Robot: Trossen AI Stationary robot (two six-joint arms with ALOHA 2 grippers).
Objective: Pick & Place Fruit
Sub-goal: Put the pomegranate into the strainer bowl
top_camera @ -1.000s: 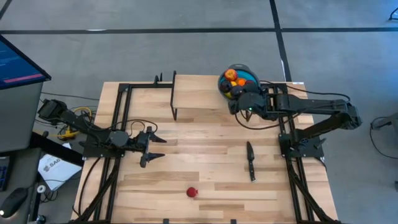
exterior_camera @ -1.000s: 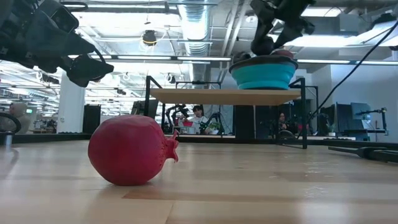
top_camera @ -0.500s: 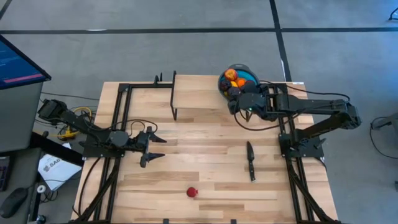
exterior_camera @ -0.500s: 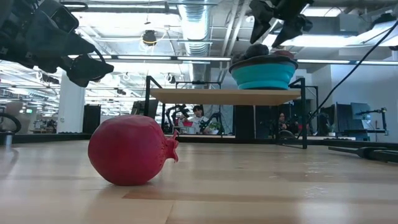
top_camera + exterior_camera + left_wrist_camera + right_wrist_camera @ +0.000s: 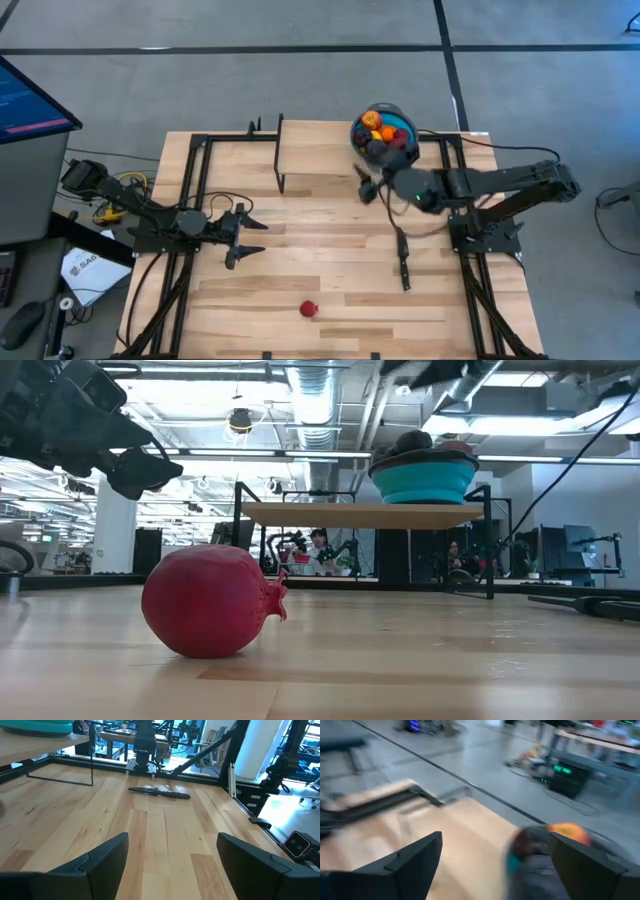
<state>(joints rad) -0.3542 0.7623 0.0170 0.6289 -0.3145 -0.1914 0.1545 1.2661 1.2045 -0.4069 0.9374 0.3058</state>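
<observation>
Low view shows the red toy pomegranate (image 5: pixel 210 601) alone on the front table, probably light, stiff and rolling, best pinched across its round middle, while the right gripper (image 5: pixel 368 186) hangs spread, empty.

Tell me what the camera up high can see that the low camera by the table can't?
Only the high view shows both arms whole and the colours of the fruit heaped in the bowl. Only the low view shows the room behind the table, with people far off, and the little crown on the red fruit. Both show that red fruit lying alone on the table, the blue bowl on the raised shelf, and the left gripper with fingers open.
</observation>
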